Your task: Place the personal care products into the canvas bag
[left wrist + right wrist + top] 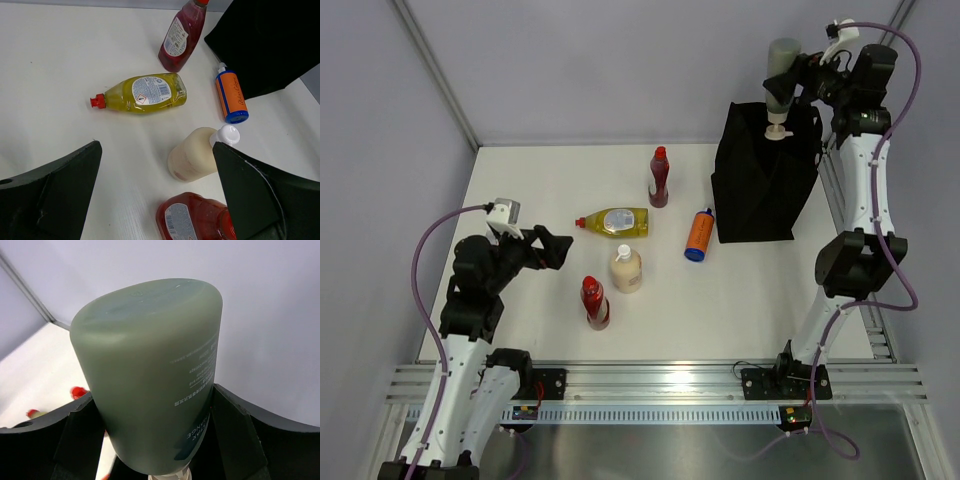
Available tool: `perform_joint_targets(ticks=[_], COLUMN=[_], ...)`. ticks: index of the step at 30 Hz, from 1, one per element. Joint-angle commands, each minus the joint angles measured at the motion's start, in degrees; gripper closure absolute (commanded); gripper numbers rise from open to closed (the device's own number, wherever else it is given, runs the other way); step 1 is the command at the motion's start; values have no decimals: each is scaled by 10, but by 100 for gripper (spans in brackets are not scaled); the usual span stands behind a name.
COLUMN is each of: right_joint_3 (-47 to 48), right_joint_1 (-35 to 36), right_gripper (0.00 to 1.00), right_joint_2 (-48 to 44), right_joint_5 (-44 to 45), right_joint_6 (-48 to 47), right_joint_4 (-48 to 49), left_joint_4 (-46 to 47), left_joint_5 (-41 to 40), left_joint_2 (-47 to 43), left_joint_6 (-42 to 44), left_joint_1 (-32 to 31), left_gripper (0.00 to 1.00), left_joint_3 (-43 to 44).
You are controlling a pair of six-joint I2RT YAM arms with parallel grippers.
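Note:
My right gripper (790, 78) is shut on the grey-green pump bottle (781, 75) and holds it upside down, pump end just above the open top of the black canvas bag (760, 180); the bottle fills the right wrist view (150, 380). My left gripper (558, 248) is open and empty above the table's left side. On the table are a yellow bottle with red cap (613, 221), a cream bottle (626, 268), two dark red bottles (659, 178) (594, 302) and an orange bottle with white cap and blue base (699, 233). The left wrist view shows the yellow (145, 93), cream (197, 154), orange (231, 96) and red (195, 220) bottles.
The bag stands at the table's back right, close to the right arm's upper link (865, 190). A metal rail (660, 385) runs along the near edge. Grey walls close the back and sides.

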Motion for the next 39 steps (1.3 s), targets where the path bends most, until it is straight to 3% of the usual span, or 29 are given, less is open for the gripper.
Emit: perform_joint_targets(ticks=[1, 5, 9, 13, 19, 23, 24, 26, 27, 29, 34, 39], right_joint_3=[33, -118, -133, -148, -122, -78, -78, -78, -77, -67, -34, -14], right_joint_1=[0, -2, -2, -2, 2, 12, 14, 16, 19, 19, 20, 20], right_gripper=[100, 100, 100, 100, 96, 84, 74, 66, 56, 50, 25, 14], right_joint_2=[-13, -92, -97, -90, -30, 32, 37, 51, 55, 73, 98, 71], right_joint_5=[-1, -25, 22, 98, 157, 180, 179, 180, 178, 170, 120, 78], right_joint_6=[-71, -212, -339, -371, -341, -352, -355, -355, -353, -341, -303, -279], right_joint_4=[26, -37, -146, -187, -244, -296, -297, -290, -289, -284, -303, -321], left_joint_4=[29, 33, 35, 60, 132, 129, 128, 129, 130, 133, 115, 85], left_joint_5=[19, 32, 48, 65, 59, -16, -44, -76, -109, -144, -227, -285], left_joint_2=[0, 0, 1, 6, 59, 148, 163, 195, 225, 259, 387, 493], left_joint_6=[13, 13, 12, 6, -50, -40, -38, -31, -31, -31, -36, -42], left_joint_1=[-3, -4, -5, -5, -35, -145, -164, -209, -224, -259, -311, -338], left_gripper=[1, 1, 1, 1, 1, 1, 1, 1, 1, 1, 1, 1], left_joint_3=[-4, -4, -3, -6, 26, 99, 125, 147, 166, 185, 277, 360])
